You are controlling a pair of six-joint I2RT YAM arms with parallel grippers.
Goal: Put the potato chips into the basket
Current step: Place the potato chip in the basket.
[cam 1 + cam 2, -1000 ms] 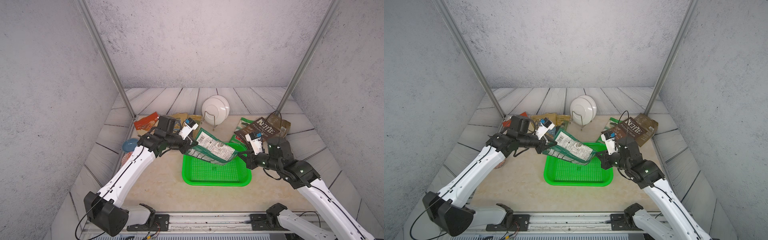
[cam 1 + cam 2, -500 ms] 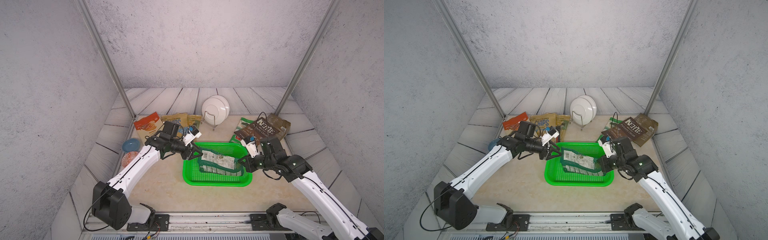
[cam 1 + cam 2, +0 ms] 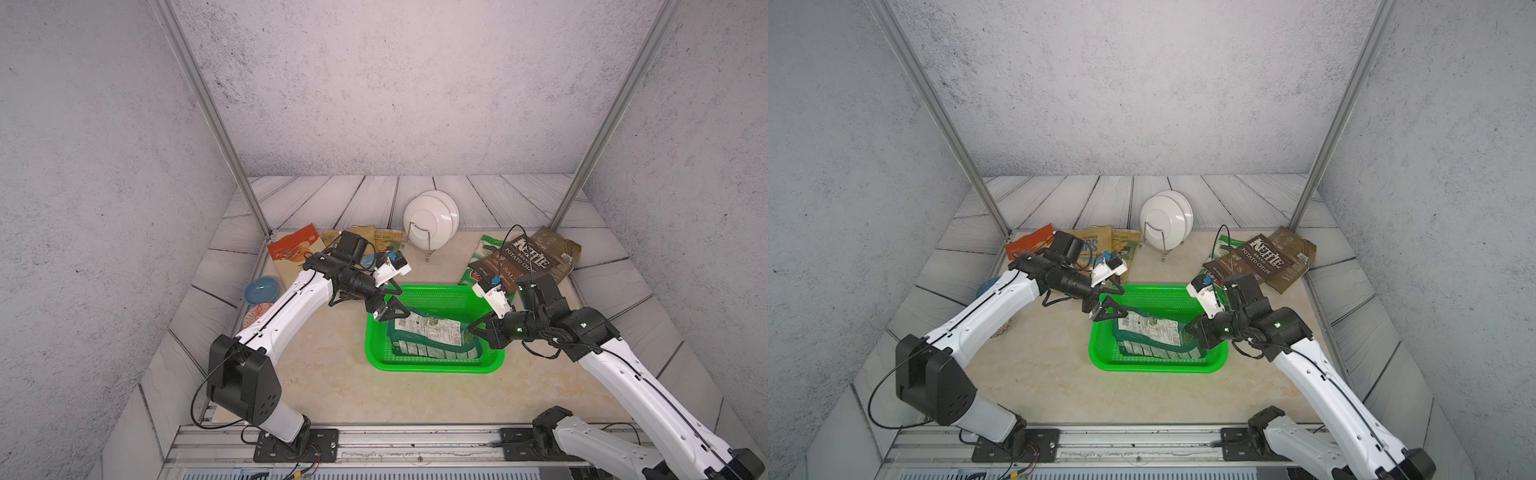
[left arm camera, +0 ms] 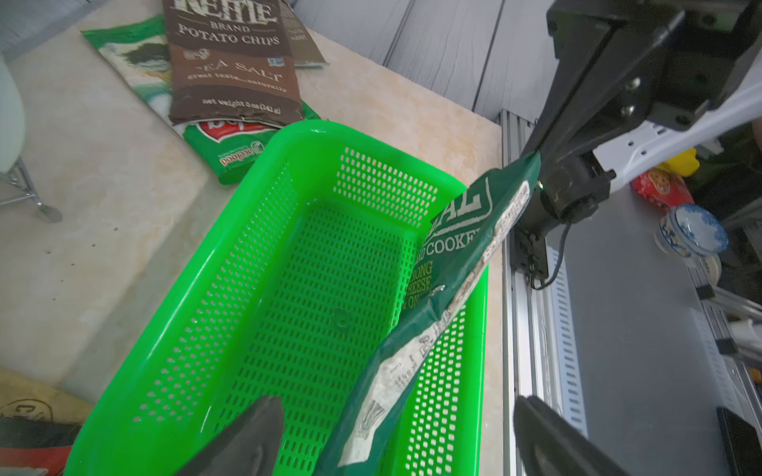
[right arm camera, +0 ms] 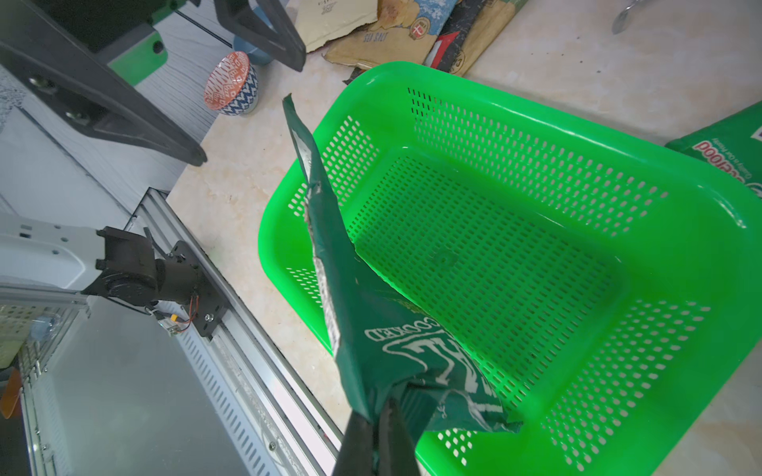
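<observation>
Resting inside the green basket (image 3: 432, 368), a dark green chip bag (image 3: 428, 338) stands partly on edge along the basket's near side and is not yet lying flat. The right gripper (image 3: 471, 328), at the basket's right end, is clamped shut on one end of this bag. The left gripper (image 3: 394, 304), at the basket's left end, has its jaws spread wide and holds nothing; the bag's other end hangs free just beside it. One bag looks nearly delivered, with only the right grip left to let go. Beyond the basket's far right corner, a brown Kettle bag (image 3: 519, 259) lies on a bright green bag (image 3: 486, 247), with a second brown bag (image 3: 557, 249) behind. Beyond its far left corner lie an orange bag (image 3: 293, 249) and tan bags (image 3: 388, 239). None of these is in the basket yet. White plates (image 3: 430, 216) stand farther back.
</observation>
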